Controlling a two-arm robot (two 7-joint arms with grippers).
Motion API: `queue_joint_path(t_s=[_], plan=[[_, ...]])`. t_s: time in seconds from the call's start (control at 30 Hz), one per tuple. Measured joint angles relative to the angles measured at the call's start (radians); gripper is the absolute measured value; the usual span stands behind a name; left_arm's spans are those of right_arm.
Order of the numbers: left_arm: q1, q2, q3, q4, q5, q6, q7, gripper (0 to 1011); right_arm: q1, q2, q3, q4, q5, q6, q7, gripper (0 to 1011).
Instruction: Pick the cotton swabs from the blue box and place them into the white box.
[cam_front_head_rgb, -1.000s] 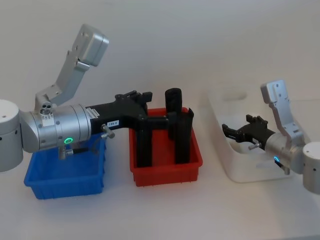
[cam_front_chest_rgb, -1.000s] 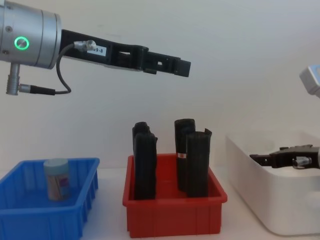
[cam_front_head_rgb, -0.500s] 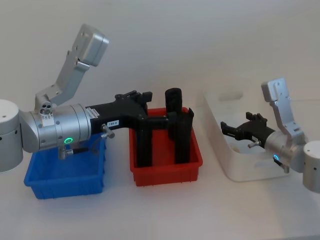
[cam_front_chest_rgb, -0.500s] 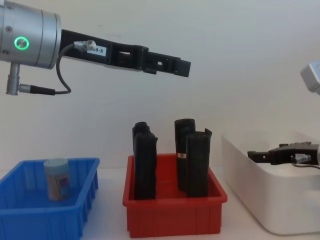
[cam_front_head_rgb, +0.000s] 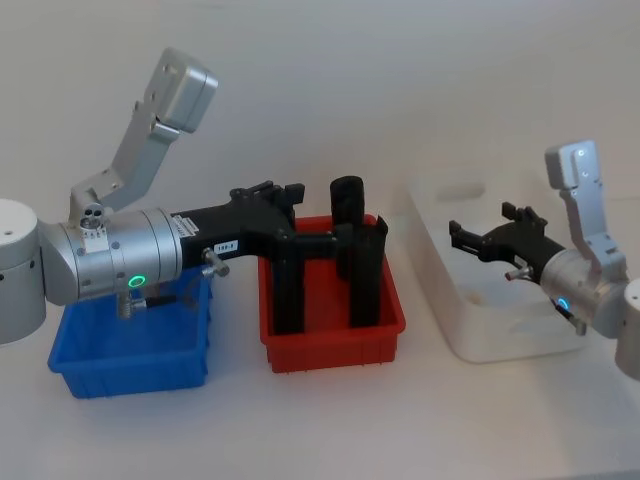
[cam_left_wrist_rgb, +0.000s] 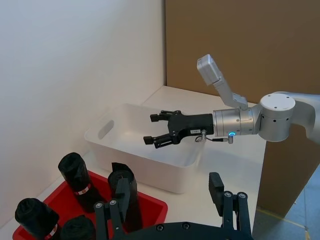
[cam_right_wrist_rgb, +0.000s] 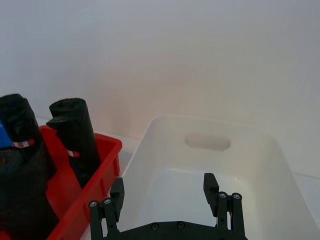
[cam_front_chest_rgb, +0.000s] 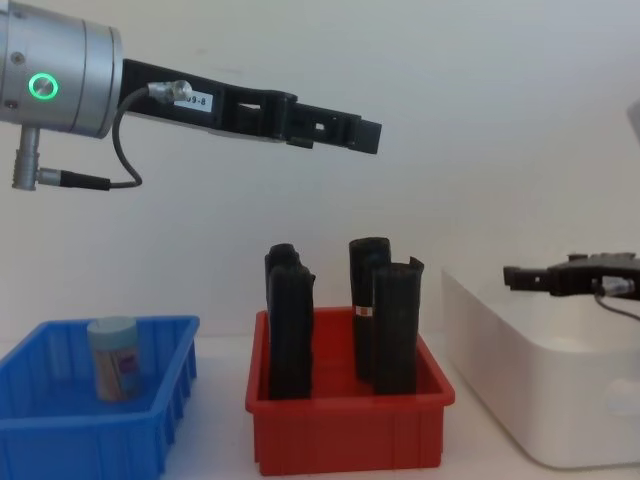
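One cotton swab tub (cam_front_chest_rgb: 114, 358) with a pale cap stands upright in the blue box (cam_front_chest_rgb: 60, 432) at the left. My left gripper (cam_front_chest_rgb: 368, 135) hangs open and empty high above the red bin, its fingers (cam_left_wrist_rgb: 225, 197) spread wide in the left wrist view. In the head view the left arm covers part of the blue box (cam_front_head_rgb: 130, 360). At the right, my right gripper (cam_front_head_rgb: 458, 238) hovers open and empty over the near-left part of the white box (cam_front_head_rgb: 470, 330). It sits just above the rim of the white box (cam_front_chest_rgb: 540, 400) in the chest view.
A red bin (cam_front_chest_rgb: 345, 440) holding several tall black upright sleeves (cam_front_chest_rgb: 290, 330) stands between the blue and white boxes. A white wall runs close behind all three. A brown panel (cam_left_wrist_rgb: 240, 45) rises beyond the white box (cam_left_wrist_rgb: 125, 145).
My right gripper has risen out of the white box to just above its rim and drawn slightly rightward. The left arm and the tub have not moved.
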Motion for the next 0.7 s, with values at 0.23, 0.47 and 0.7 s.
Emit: queue_joint_path(t_s=[0.23,0.47,0.7], plan=[[0.000,0.000,0.000,0.000,0.000,0.000,0.000,1004,-0.042,0.016,0.014,-0.088,0.030,-0.006,-0.020,1001],[0.000,0.000,0.000,0.000,0.000,0.000,0.000,1004,-0.097,0.035,0.030,-0.192,0.062,-0.010,-0.045,1002],[0.001,0.000,0.000,0.000,0.000,-0.001,0.001,1004,-0.113,0.041,0.034,-0.222,0.070,-0.011,-0.052,1001]])
